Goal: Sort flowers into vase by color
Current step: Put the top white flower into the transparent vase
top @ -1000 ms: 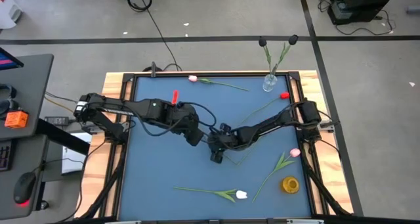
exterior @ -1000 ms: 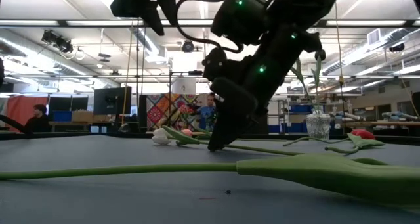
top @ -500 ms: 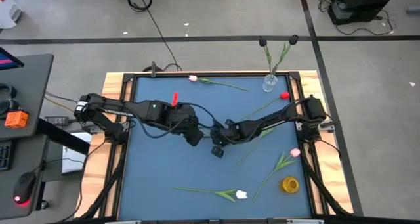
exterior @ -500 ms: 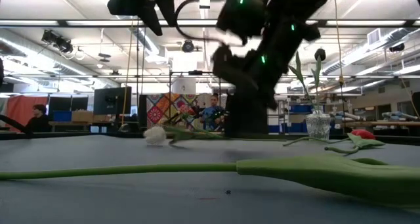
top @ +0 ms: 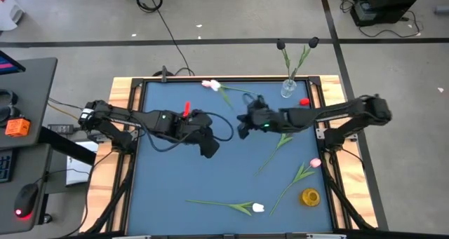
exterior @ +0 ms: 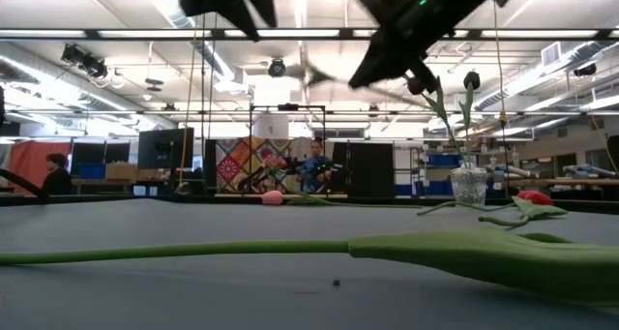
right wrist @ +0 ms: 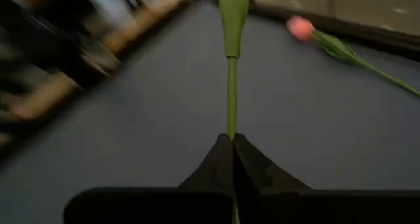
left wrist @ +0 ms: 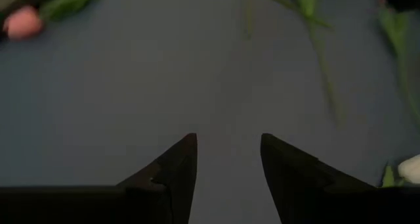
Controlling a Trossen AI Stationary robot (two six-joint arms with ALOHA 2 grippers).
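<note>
From above, we see the right gripper (top: 245, 120) up over the back half of the blue table (top: 168, 176), its fingers pinched tight on a green stem (top: 235, 99) whose white head (top: 214, 85) points toward the far edge. The left gripper (top: 210, 148) waits over the table's middle, fingers parted and holding nothing. A clear vase (top: 288, 89) stands at the back right corner with two black tulips (top: 295, 44) in it, a red tulip (top: 304, 102) lies just beside it, a pink tulip (top: 314, 163) lies near the right edge by a yellow vase (top: 310, 197), and a white tulip (top: 257, 207) lies along the front. At table height, we see a long green stem (exterior: 290, 248) stretched across the foreground, the clear vase (exterior: 468, 185) on the right, and the right arm's gripper (exterior: 382, 64) raised high. Through the left wrist, we see two dark fingers (left wrist: 177, 171) standing apart over bare blue. Through the right wrist, we see the fingers (right wrist: 220, 161) clamped together on the stem (right wrist: 231, 66), a pink tulip (right wrist: 302, 28) lying farther off. We can read no writing or labels anywhere.
</note>
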